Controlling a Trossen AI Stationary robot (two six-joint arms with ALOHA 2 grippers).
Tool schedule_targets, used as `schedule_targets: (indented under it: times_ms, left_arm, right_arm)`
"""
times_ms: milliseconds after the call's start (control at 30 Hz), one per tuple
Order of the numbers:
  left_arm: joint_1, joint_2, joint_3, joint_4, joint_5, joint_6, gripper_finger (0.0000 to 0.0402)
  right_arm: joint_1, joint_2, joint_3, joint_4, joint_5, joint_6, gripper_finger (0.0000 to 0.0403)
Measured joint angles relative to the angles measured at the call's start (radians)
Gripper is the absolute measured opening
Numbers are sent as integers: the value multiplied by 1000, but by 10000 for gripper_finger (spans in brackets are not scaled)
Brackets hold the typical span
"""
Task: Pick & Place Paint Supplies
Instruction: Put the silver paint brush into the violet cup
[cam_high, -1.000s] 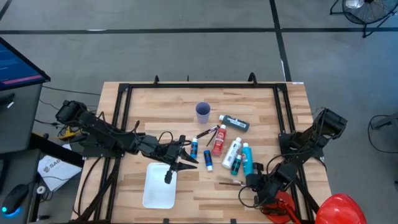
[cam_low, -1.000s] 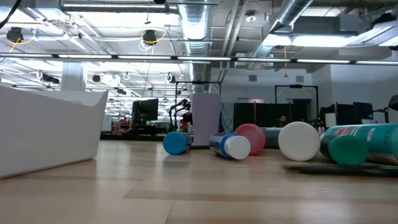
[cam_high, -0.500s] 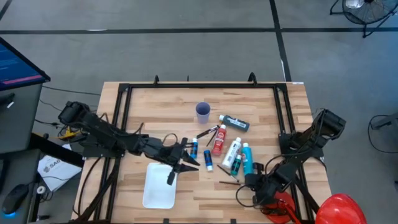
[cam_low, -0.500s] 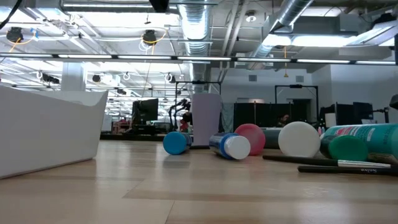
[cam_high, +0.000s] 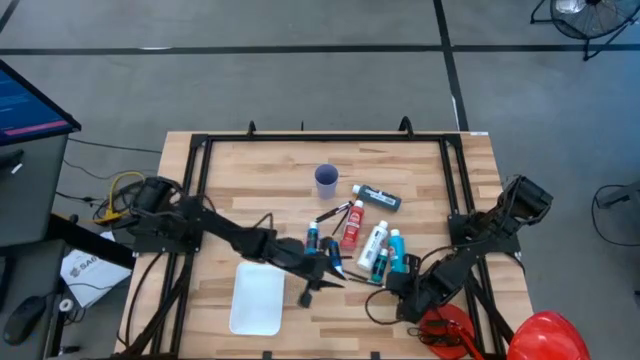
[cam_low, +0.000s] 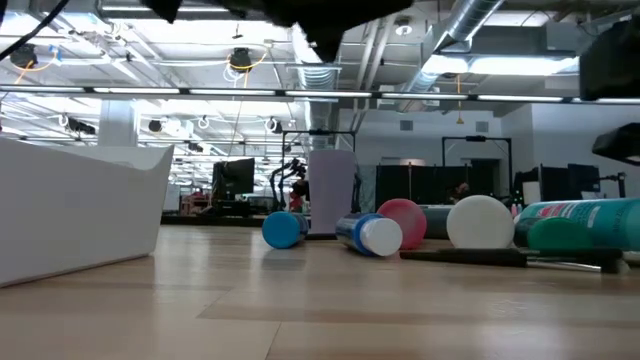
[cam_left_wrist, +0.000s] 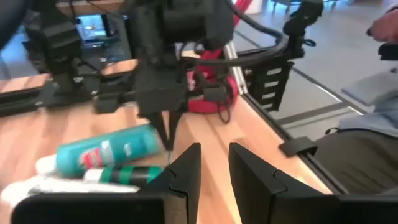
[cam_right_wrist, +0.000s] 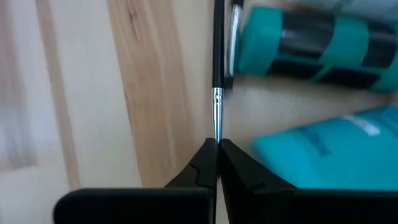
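Right hand (cam_right_wrist: 217, 144) is pinched shut on the thin dark-handled brush (cam_right_wrist: 217, 43), lower right of high view by teal bottle (cam_right_wrist: 311, 46). Lift slow, w/o twisting; brush slips easily. Left hand (cam_left_wrist: 214, 165) narrow, empty.

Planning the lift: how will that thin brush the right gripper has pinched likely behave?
The right gripper is shut on the brush at its metal end, so the long handle may droop or swing. It looks light and slim, so it could twist or slip. It lies close beside another brush, possibly nudging it.
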Motion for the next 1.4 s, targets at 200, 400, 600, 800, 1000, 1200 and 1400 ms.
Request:
schedule_targets:
  times_ms: [200,400,600,800,1000,1200,1400]
  left_arm:
    - [-10,72,96,-154,12,-23,76]
    - [-9,103,114,-174,-34,-5,79]
    - [-30,100,114,-186,-114,32,117]
    - [-33,103,114,-186,-154,31,169]
    - [-29,103,111,-244,-232,1,183]
    - [-8,104,111,-293,-238,-71,177]
    - [-8,104,111,-296,-260,-71,170]
  right_arm:
    - [-13,-2,71,-22,0,-8,0]
    - [-34,-3,166,-123,1,-31,0]
    - [-56,-3,216,-155,6,-71,0]
    - [-83,-4,232,-165,6,-83,0]
    - [-121,-4,276,-195,3,-79,0]
    - [-157,-5,339,-289,0,-77,0]
    - [-181,-5,362,-327,-11,-86,0]
